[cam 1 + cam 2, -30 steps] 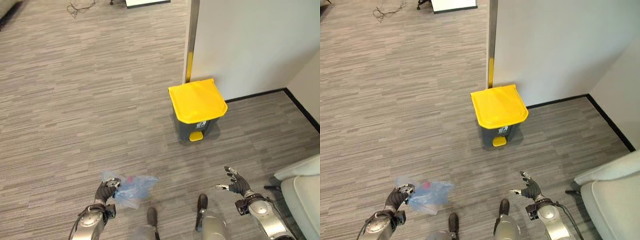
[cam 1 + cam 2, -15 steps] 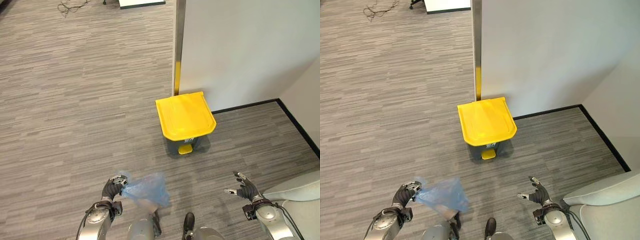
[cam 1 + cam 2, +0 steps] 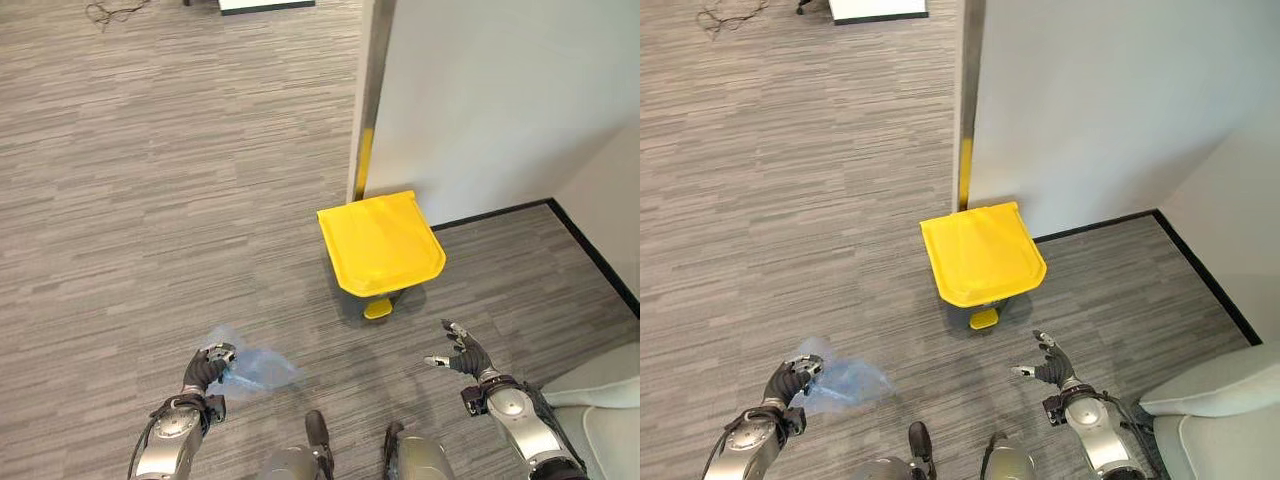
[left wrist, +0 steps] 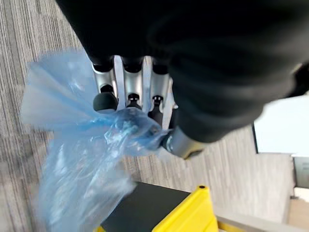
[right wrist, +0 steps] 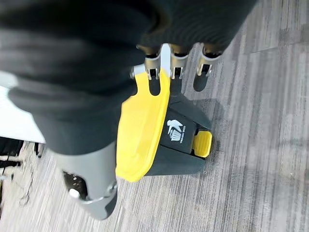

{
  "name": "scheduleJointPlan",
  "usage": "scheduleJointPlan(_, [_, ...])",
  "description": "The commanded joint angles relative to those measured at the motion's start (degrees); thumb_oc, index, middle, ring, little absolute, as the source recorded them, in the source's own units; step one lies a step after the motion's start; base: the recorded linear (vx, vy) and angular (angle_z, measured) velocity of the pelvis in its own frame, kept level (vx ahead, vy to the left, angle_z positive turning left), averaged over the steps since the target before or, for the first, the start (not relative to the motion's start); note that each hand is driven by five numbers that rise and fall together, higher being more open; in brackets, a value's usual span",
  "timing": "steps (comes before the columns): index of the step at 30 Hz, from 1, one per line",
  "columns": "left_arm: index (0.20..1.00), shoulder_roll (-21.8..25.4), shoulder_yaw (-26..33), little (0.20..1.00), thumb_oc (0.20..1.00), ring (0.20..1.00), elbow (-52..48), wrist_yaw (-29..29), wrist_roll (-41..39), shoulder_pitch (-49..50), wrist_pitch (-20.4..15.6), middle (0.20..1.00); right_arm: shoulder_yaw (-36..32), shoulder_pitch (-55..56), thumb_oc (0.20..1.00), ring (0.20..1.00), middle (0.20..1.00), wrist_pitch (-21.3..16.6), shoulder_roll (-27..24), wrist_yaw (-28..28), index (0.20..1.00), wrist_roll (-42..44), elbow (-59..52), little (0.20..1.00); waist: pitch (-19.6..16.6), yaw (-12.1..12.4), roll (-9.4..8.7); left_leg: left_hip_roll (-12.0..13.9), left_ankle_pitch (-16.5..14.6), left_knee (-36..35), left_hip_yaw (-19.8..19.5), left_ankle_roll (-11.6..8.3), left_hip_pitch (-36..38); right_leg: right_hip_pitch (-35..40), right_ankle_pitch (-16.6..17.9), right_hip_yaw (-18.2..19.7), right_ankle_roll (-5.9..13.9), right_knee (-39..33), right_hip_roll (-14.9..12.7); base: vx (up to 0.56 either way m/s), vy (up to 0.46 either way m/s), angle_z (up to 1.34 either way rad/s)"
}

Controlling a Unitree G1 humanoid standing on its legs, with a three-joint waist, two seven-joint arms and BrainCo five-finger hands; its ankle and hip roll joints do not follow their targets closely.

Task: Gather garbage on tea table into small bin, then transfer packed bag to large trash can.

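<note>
My left hand (image 3: 205,368) sits low at my left side, fingers (image 4: 105,94) curled tight around the neck of the blue bag (image 3: 250,367). My right hand (image 3: 463,356) is raised at my right side, fingers spread and relaxed, holding nothing.

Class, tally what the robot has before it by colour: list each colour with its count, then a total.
Blue: 1, the plastic bag in the left hand.
Yellow and dark grey: 1, the pedal bin, lid shut.
Total: 2.
</note>
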Motion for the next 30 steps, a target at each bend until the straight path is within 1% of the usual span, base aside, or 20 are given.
scheduleJointPlan(1, [0.2,1.5,1.1,0.2,0.2,0.2,-4.6,-0.2,-0.2,0.4,-3.5,0.2,-0.3,0.3,1.0,1.0,1.0,-1.4,-1.0,-0.3,1.0,-0.4,-0.9,1.0,-0.5,-0.4,-1.13,2.0,-5.8,5.6,-8.6,-3.56,0.7,3.9,8.1,2.7,-0.02,-10.9,4.5,0.2,-0.328,0.2])
scheduleJointPlan(2, [0.2,1.2,1.1,0.2,0.2,0.2,-4.7,-0.7,-0.2,0.4,-3.6,0.2,-0.2,0.7,1.0,1.0,1.0,-1.4,-1.3,-0.3,1.0,-0.5,-0.3,1.0,-0.8,-0.3,-2.08,2.6,-6.8,7.4,-8.8,-4.43,0.7,5.5,8.4,2.7,-0.47,-13.3,4.4,0.14,-0.25,0.37])
scheduleJointPlan(3, [0.2,1.2,1.1,0.2,0.2,0.2,-4.7,-0.7,-0.2,0.4,-3.6,0.2,-0.2,0.7,1.0,1.0,1.0,-1.4,-1.3,-0.3,1.0,-0.5,-0.3,1.0,-0.8,-0.4,-2.04,2.6,-6.9,7.6,-8.9,-4.45,0.6,5.7,8.5,2.6,-0.5,-13.5,4.4,0.13,-0.261,0.58])
scheduleJointPlan(7, [0.2,0.0,0.6,0.2,0.2,0.2,-4.8,-1.6,-0.5,0.9,-2.9,0.2,-1.0,2.2,1.0,1.0,1.0,-1.6,-2.7,-0.1,1.0,-0.1,-0.1,1.0,-1.5,-0.9,-2.68,5.7,-7.3,14.1,-8.9,-6.06,-1.2,9.2,7.0,0.5,-2.46,-14.9,5.1,0.11,-0.212,0.41])
scheduleJointPlan(9, [0.2,-0.7,0.0,0.2,0.2,0.2,-4.4,-1.7,-0.6,0.7,-2.6,0.2,-1.6,2.6,1.0,1.0,1.0,-1.4,-3.4,-0.4,1.0,-0.2,-0.1,1.0,-1.4,-1.3,-2.84,6.5,-5.8,16.9,-8.2,-6.68,-2.2,10.6,6.3,-0.7,-3.27,-15.4,5.2,0.09,-0.142,0.33])
scheduleJointPlan(10, [0.2,-0.9,-0.2,0.2,0.2,0.2,-4.2,-1.9,-0.6,0.8,-2.5,0.2,-1.7,2.8,1.0,1.0,1.0,-1.3,-3.4,-0.3,1.0,-0.3,-0.2,1.0,-1.4,-1.5,-2.77,6.4,-6.1,16.6,-8.0,-6.47,-2.0,11.2,6.1,-1.0,-3.49,-15.9,5.5,0.11,-0.118,0.39])
scheduleJointPlan(11, [0.2,-1.3,-1.0,0.2,0.2,0.2,-3.9,-2.0,-0.5,0.5,-2.5,0.2,-2.0,3.0,1.0,1.0,1.0,-1.2,-3.6,-0.5,1.0,0.0,-0.3,1.0,-1.4,-1.6,-2.79,5.3,-5.9,16.9,-8.0,-6.17,-3.5,12.4,5.8,-1.3,-3.73,-16.9,5.6,0.11,-0.082,0.31])
scheduleJointPlan(12, [0.2,-1.3,-1.3,0.2,0.2,0.2,-4.0,-2.2,-0.2,0.4,-2.5,0.2,-2.6,3.4,1.0,1.0,1.0,-1.3,-3.6,-0.8,1.0,0.2,-0.2,1.0,-1.6,-2.3,-2.8,4.9,-5.4,15.7,-4.7,-5.81,-5.3,13.3,5.8,-2.2,-3.5,-17.9,5.6,0.16,-0.041,0.39])
scheduleJointPlan(13, [0.2,-1.2,-1.3,0.2,0.2,0.2,-4.2,-2.3,-0.1,0.4,-2.5,0.2,-2.7,3.5,1.0,1.0,1.0,-1.3,-3.6,-0.9,1.0,0.4,-0.2,1.0,-1.9,-2.3,-2.62,5.0,-5.8,15.2,-3.6,-6.3,-6.0,14.3,4.9,-2.0,-3.1,-18.6,5.7,0.09,0.027,0.41])
scheduleJointPlan(14, [0.2,-0.9,-1.0,0.2,0.2,0.2,-4.3,-2.4,0.2,0.3,-2.4,0.2,-2.8,3.5,1.0,1.0,1.0,-1.4,-3.4,-1.2,1.0,0.5,-0.1,1.0,-1.7,-1.9,-2.38,5.0,-2.6,12.5,-1.2,-6.44,-7.6,14.4,5.7,-2.6,-3.25,-19.1,6.0,0.14,0.096,0.24])
scheduleJointPlan(15, [0.2,-0.9,-0.5,0.2,0.2,0.2,-4.3,-2.5,0.8,0.9,-2.4,0.2,-2.8,3.8,1.0,1.0,1.0,-1.4,-3.2,-1.0,1.0,0.0,-0.4,1.0,-2.2,-1.8,-1.63,3.7,-2.4,7.7,-2.8,-6.21,-5.1,15.0,5.2,-2.5,-2.72,-19.5,7.0,0.1,0.102,-0.02])
scheduleJointPlan(18, [0.2,-0.9,-0.4,0.2,0.2,0.2,-4.2,-2.5,1.2,1.3,-2.5,0.2,-2.7,3.7,1.0,1.0,1.0,-1.3,-2.5,-0.9,1.0,-0.5,0.1,1.0,-2.9,-2.1,-1.35,2.5,-2.1,4.9,-3.8,-5.62,-3.0,15.3,5.1,-1.9,-2.4,-19.1,7.1,0.14,0.106,-0.39])
scheduleJointPlan(20, [0.2,-0.6,0.0,0.2,0.2,0.2,-4.3,-2.6,1.3,1.4,-2.5,0.2,-2.4,3.4,1.0,1.0,1.0,-1.2,-1.9,-0.7,1.0,-0.7,0.3,1.0,-3.5,-1.7,-1.54,2.0,-2.4,3.8,-3.7,-4.9,-1.4,15.5,4.8,-0.7,-2.0,-18.7,6.8,0.17,0.137,-0.17])
scheduleJointPlan(23, [0.2,-0.2,0.3,0.2,0.2,0.2,-4.9,-2.0,1.2,1.5,-2.7,0.2,-1.5,2.7,1.0,1.0,1.0,-1.3,-1.2,-0.4,1.0,-0.8,0.3,1.0,-3.1,-0.3,-2.24,0.6,-4.0,5.1,-5.9,-3.69,-1.6,14.8,4.1,1.0,-1.31,-16.3,6.1,0.16,0.175,-0.18])
scheduleJointPlan(24, [0.2,0.3,0.4,0.2,0.2,0.2,-5.4,-1.8,1.4,1.6,-2.6,0.2,-1.2,2.4,1.0,1.0,1.0,-1.3,-1.1,0.0,1.0,-0.8,-0.2,1.0,-2.5,0.3,-2.12,-0.5,-5.1,5.6,-7.8,-2.51,-1.8,12.8,3.5,1.6,-0.52,-10.7,5.5,0.1,0.174,-0.22])
scheduleJointPlan(26, [0.2,0.8,0.3,0.2,0.2,0.2,-5.4,-1.7,1.6,1.0,-2.5,0.2,-1.0,1.6,1.0,1.0,1.0,-1.2,-0.8,0.0,1.0,-0.9,-0.2,1.0,-1.3,0.3,-1.41,-1.4,-5.9,5.9,-8.7,-1.15,-0.9,8.5,5.6,2.9,0.9,-1.0,4.5,0.14,0.232,-0.23])
scheduleJointPlan(27, [0.2,0.8,0.1,0.2,0.2,0.2,-5.2,-1.7,1.5,0.6,-2.5,0.2,-1.2,1.6,1.0,1.0,1.0,-1.1,-0.6,-0.2,1.0,-0.8,-0.3,1.0,-0.5,-0.3,-0.82,-1.7,-6.5,5.5,-9.0,-0.99,0.7,4.1,6.7,3.4,0.29,3.3,4.9,0.18,0.196,-0.06])
scheduleJointPlan(28, [0.2,0.7,-0.1,0.2,0.2,0.2,-5.2,-1.6,1.5,0.4,-2.6,0.2,-1.3,1.6,1.0,1.0,1.0,-1.1,-0.6,-0.2,1.0,-0.8,-0.4,1.0,-0.3,-0.7,-0.68,-1.9,-6.9,5.2,-9.2,-1.09,1.7,2.8,6.8,2.8,-0.04,3.0,4.8,0.28,0.094,0.35])
scheduleJointPlan(29, [0.2,1.1,-0.3,0.2,0.2,0.2,-5.1,-1.5,1.3,-0.1,-2.7,0.2,-1.7,1.4,1.0,1.0,1.0,-1.1,-0.6,-0.4,1.0,-0.1,-0.6,1.0,0.1,-1.4,-0.59,-2.3,-8.1,4.4,-9.7,-1.41,3.7,0.2,8.8,0.2,-0.26,-1.5,3.6,0.4,-0.003,0.41])
scheduleJointPlan(30, [0.2,1.2,-0.3,0.2,0.2,0.2,-4.9,-1.4,1.2,-0.4,-2.7,0.2,-1.7,1.3,1.0,1.0,1.0,-1.1,-0.8,-0.5,1.0,0.4,-0.7,1.0,0.5,-2.5,-0.92,-2.9,-9.9,4.5,-10.9,-1.7,5.8,-1.4,11.2,-1.3,0.46,-8.2,3.2,0.46,-0.036,0.7])
